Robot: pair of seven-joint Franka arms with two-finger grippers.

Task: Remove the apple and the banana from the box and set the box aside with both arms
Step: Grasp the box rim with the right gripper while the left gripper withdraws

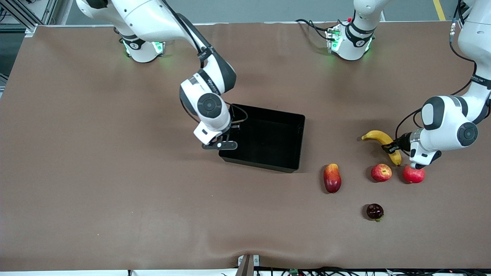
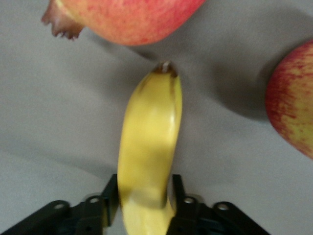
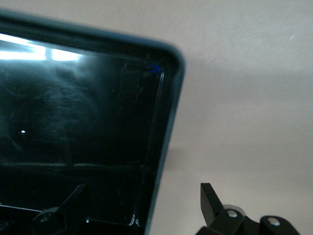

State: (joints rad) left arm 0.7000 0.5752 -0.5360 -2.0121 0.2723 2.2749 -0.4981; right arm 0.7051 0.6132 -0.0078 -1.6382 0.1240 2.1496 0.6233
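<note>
Box (image 1: 268, 140) empty, mid-table. Banana (image 1: 379, 138) and apple (image 1: 381, 172) lie out on the cloth toward the left arm's end. Left gripper (image 2: 145, 203) sits low astride the banana, fingers barely parted, grip uncertain. Right gripper (image 3: 142, 205) spread wide, straddling the box wall. Box looks light, stiff, glossy: probably slippery, so pinch each end wall.

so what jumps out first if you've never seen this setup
The glossy black box mid-table, empty, with the right gripper open astride its wall. Toward the left arm's end, the left gripper flanks the banana on the table, beside the apple and pomegranate.
</note>
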